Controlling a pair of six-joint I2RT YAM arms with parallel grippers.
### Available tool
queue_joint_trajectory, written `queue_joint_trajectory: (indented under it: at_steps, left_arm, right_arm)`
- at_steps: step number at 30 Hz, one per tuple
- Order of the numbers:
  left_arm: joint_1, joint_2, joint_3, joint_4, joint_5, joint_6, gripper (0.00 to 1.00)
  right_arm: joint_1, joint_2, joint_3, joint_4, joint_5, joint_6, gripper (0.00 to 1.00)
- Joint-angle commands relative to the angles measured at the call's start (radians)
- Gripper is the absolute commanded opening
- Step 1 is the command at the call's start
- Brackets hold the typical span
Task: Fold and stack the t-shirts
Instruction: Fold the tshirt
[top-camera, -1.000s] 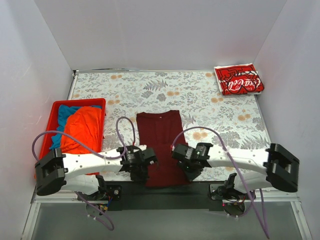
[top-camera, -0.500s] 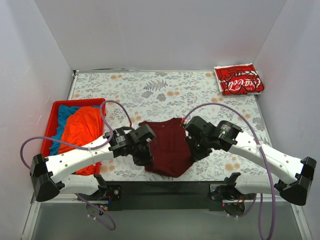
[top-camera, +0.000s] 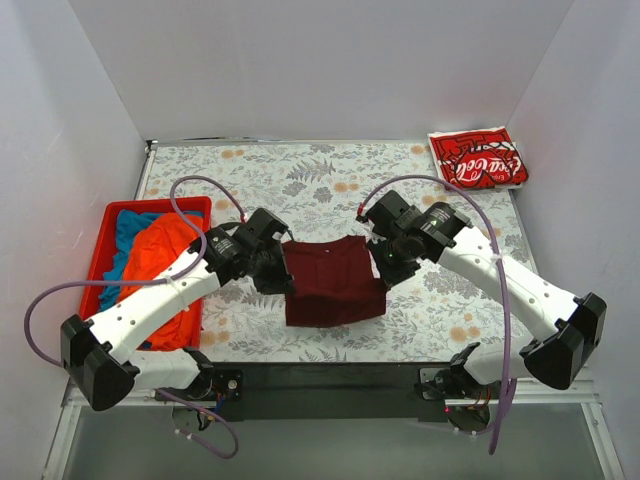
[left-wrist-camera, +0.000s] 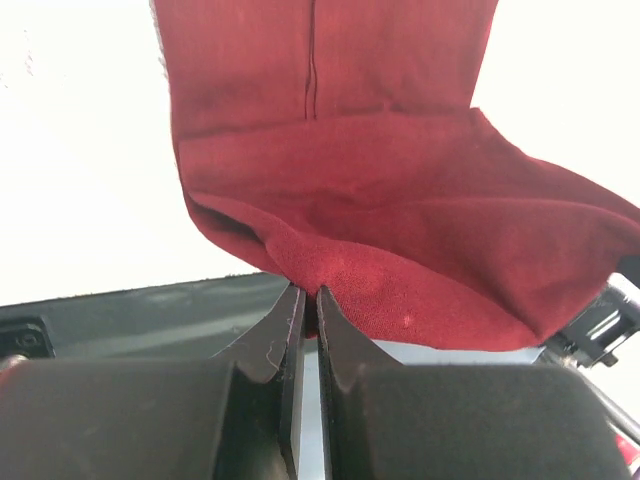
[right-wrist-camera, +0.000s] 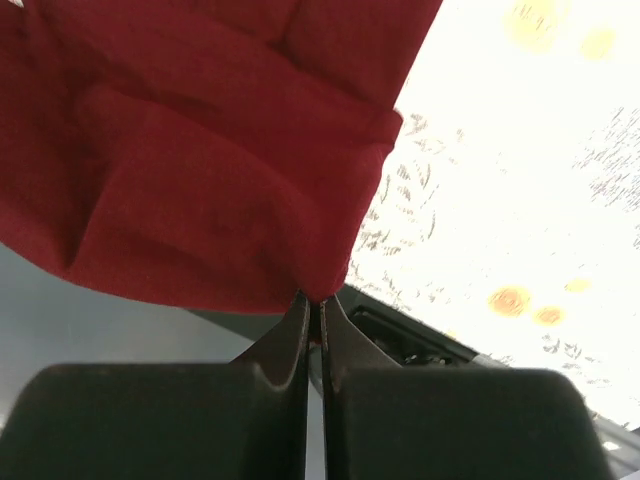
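Observation:
A dark maroon t-shirt (top-camera: 333, 283) lies doubled over at the middle of the floral table, its near half drawn back over the far half. My left gripper (top-camera: 283, 262) is shut on its left corner, where cloth (left-wrist-camera: 400, 230) bunches at the fingertips (left-wrist-camera: 309, 298). My right gripper (top-camera: 381, 256) is shut on the right corner, and the fabric (right-wrist-camera: 200, 150) hangs from the tips (right-wrist-camera: 315, 300). A folded red Coca-Cola t-shirt (top-camera: 477, 158) rests at the far right corner. Orange (top-camera: 160, 262) and blue (top-camera: 130, 226) t-shirts lie crumpled in the bin.
A red plastic bin (top-camera: 110, 218) stands at the table's left edge. White walls close in the table on three sides. The black base rail (top-camera: 330, 378) runs along the near edge.
Both grippers have carried the maroon shirt's near hem up and away from me, over its far part. The shirt went from a long strip to a short doubled rectangle.

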Motion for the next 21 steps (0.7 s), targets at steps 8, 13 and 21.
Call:
queue_joint_trajectory:
  at_steps: [8,13,21]
  left_arm:
    - [0.159,0.061,0.047,0.082,0.058,0.131,0.00]
    - [0.248,0.111,0.051,0.138,0.054,0.170,0.00]
    - [0.351,0.258,0.081,0.243,0.055,0.220,0.00]
  right_arm:
    - [-0.118,0.155,0.194,-0.003,-0.060,-0.154,0.01]
    - [-0.177,0.225,0.235,0.035,-0.105,-0.193,0.01]
    - [-0.275,0.388,0.317,0.096,-0.180,-0.254,0.01]
